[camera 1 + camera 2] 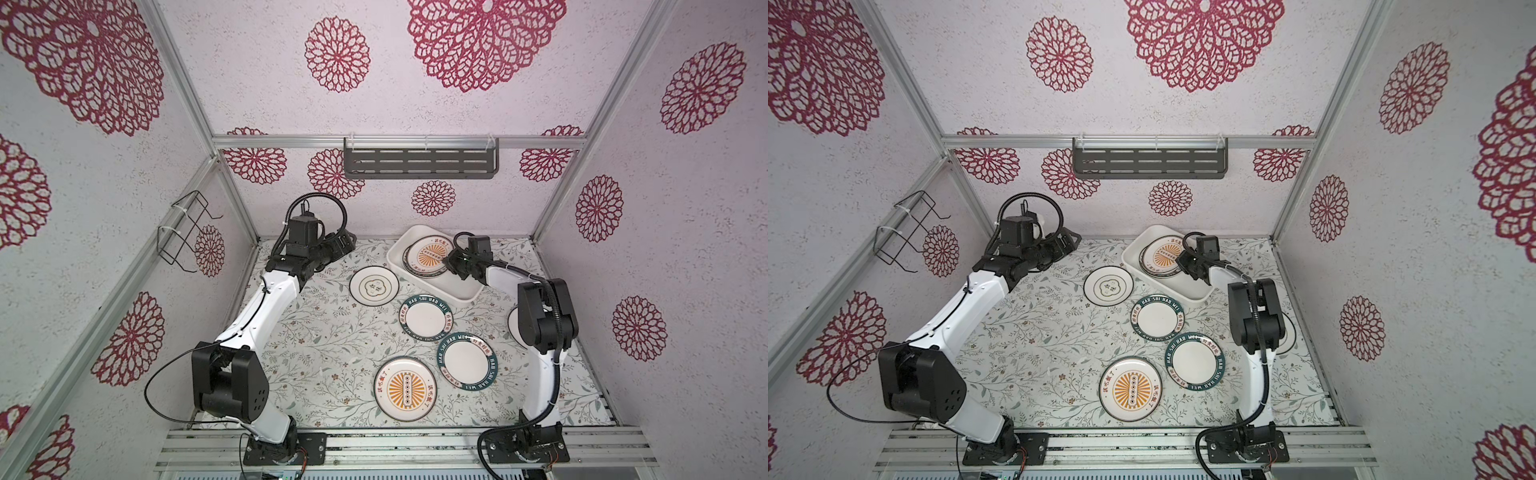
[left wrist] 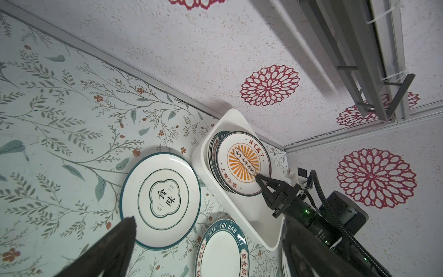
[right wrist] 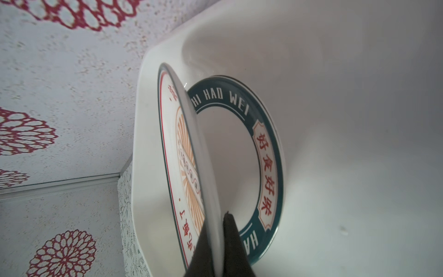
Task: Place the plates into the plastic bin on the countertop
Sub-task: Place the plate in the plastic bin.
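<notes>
Sunburst plate (image 2: pixel 242 163), rim pinched in right hand (image 2: pixel 259 178), over plastic bin (image 2: pixel 249 227).

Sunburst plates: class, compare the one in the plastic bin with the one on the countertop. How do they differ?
The bin plate tilts over a teal-rimmed plate; the countertop plate lies flat. The right end effector pinches the bin plate's rim; nothing holds the countertop plate. Both have orange sunburst centres.

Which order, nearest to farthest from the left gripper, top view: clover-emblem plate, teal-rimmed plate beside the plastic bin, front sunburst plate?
From the left gripper:
1. Clover-emblem plate, left of the plastic bin.
2. Teal-rimmed plate, in front of the bin.
3. Front sunburst plate, by the front edge.
</notes>
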Action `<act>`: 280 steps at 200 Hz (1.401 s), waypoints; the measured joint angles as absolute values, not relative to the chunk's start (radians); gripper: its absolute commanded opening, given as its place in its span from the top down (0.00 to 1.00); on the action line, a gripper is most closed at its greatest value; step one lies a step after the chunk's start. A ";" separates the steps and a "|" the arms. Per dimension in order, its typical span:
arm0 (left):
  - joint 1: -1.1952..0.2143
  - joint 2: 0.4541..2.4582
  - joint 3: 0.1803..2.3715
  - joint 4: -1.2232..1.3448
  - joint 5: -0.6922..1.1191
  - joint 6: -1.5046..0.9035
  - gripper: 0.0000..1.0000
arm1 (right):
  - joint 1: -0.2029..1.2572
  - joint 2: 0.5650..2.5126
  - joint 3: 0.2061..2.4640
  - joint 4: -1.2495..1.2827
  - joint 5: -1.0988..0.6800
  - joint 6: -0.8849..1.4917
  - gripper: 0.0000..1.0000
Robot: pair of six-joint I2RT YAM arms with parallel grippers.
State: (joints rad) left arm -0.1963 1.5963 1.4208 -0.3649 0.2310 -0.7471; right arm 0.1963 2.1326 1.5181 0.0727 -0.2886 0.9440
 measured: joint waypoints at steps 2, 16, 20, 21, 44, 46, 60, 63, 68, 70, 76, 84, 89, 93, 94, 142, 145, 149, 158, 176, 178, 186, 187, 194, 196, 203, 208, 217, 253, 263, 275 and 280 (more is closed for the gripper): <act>-0.196 1.597 1.421 -0.365 0.232 -0.747 0.03 | 0.196 2.134 1.520 0.072 -0.288 0.944 1.00; -0.195 1.604 1.421 -0.365 0.236 -0.748 0.03 | 0.196 2.143 1.528 0.063 -0.288 0.944 0.99; -0.194 1.606 1.422 -0.365 0.236 -0.748 0.03 | 0.196 2.145 1.531 0.060 -0.288 0.944 0.98; -0.194 1.607 1.422 -0.365 0.237 -0.748 0.03 | 0.196 2.146 1.533 0.059 -0.288 0.944 0.97; -0.192 1.618 1.424 -0.364 0.245 -0.748 0.03 | 0.196 2.167 1.559 0.041 -0.290 0.945 0.94; -0.192 1.620 1.424 -0.364 0.246 -0.748 0.03 | 0.196 2.169 1.561 0.041 -0.291 0.945 0.94; -0.192 1.628 1.427 -0.364 0.251 -0.748 0.03 | 0.196 2.177 1.574 0.036 -0.292 0.945 0.91; -0.192 1.629 1.428 -0.364 0.252 -0.749 0.03 | 0.196 2.178 1.576 0.035 -0.293 0.944 0.91; -0.192 1.631 1.428 -0.363 0.253 -0.749 0.03 | 0.196 2.178 1.581 0.030 -0.292 0.944 0.90; -0.192 1.632 1.429 -0.363 0.253 -0.749 0.03 | 0.196 2.178 1.582 0.027 -0.292 0.943 0.90; -0.192 1.635 1.430 -0.363 0.254 -0.749 0.03 | 0.196 2.178 1.587 0.020 -0.292 0.943 0.89; -0.192 1.637 1.431 -0.361 0.254 -0.749 0.03 | 0.196 2.178 1.596 0.010 -0.292 0.940 0.86; -0.192 1.637 1.431 -0.361 0.254 -0.751 0.03 | 0.196 2.178 1.604 -0.001 -0.292 0.935 0.85; -0.192 1.637 1.431 -0.359 0.254 -0.752 0.03 | 0.196 2.178 1.608 -0.008 -0.291 0.935 0.82; -0.192 1.637 1.431 -0.359 0.254 -0.752 0.03 | 0.196 2.178 1.609 -0.009 -0.291 0.934 0.82; -0.192 1.637 1.432 -0.353 0.254 -0.754 0.03 | 0.196 2.179 1.664 -0.098 -0.287 0.894 0.60; -0.192 1.637 1.432 -0.352 0.254 -0.756 0.03 | 0.196 2.178 1.666 -0.105 -0.286 0.891 0.59; -0.192 1.637 1.431 -0.352 0.254 -0.756 0.03 | 0.196 2.178 1.671 -0.113 -0.284 0.885 0.57; -0.192 1.637 1.431 -0.350 0.254 -0.757 0.03 | 0.196 2.178 1.679 -0.136 -0.279 0.873 0.53; -0.192 1.637 1.431 -0.342 0.255 -0.761 0.03 | 0.196 2.178 1.692 -0.179 -0.261 0.847 0.50; -0.192 1.637 1.431 -0.341 0.255 -0.762 0.03 | 0.196 2.178 1.693 -0.182 -0.260 0.846 0.50; -0.192 1.637 1.431 -0.339 0.255 -0.764 0.03 | 0.196 2.179 1.700 -0.201 -0.255 0.836 0.50; -0.192 1.637 1.431 -0.338 0.255 -0.764 0.03 | 0.196 2.179 1.701 -0.203 -0.254 0.834 0.50; -0.192 1.637 1.431 -0.335 0.255 -0.765 0.03 | 0.196 2.181 1.710 -0.223 -0.248 0.826 0.49; -0.192 1.637 1.431 -0.335 0.255 -0.766 0.03 | 0.196 2.181 1.713 -0.228 -0.246 0.825 0.49; -0.192 1.637 1.431 -0.334 0.256 -0.768 0.03 | 0.196 2.185 1.726 -0.246 -0.242 0.819 0.49; -0.192 1.637 1.431 -0.334 0.256 -0.768 0.03 | 0.196 2.189 1.736 -0.255 -0.239 0.812 0.49; -0.192 1.637 1.429 -0.332 0.257 -0.770 0.03 | 0.196 2.196 1.750 -0.264 -0.239 0.805 0.49; -0.192 1.637 1.406 -0.327 0.257 -0.775 0.03 | 0.196 2.224 1.764 -0.276 -0.245 0.801 0.48; -0.192 1.637 1.398 -0.326 0.257 -0.776 0.03 | 0.197 2.234 1.768 -0.279 -0.249 0.801 0.47; -0.192 1.637 1.391 -0.326 0.257 -0.777 0.03 | 0.198 2.244 1.775 -0.292 -0.252 0.795 0.44; -0.192 1.637 1.389 -0.327 0.257 -0.778 0.03 | 0.199 2.245 1.777 -0.294 -0.254 0.794 0.42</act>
State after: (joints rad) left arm -0.1917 1.6367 1.3891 -0.3271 0.2569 -0.7780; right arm 0.1989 2.2452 1.7775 -0.2943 -0.2543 0.7944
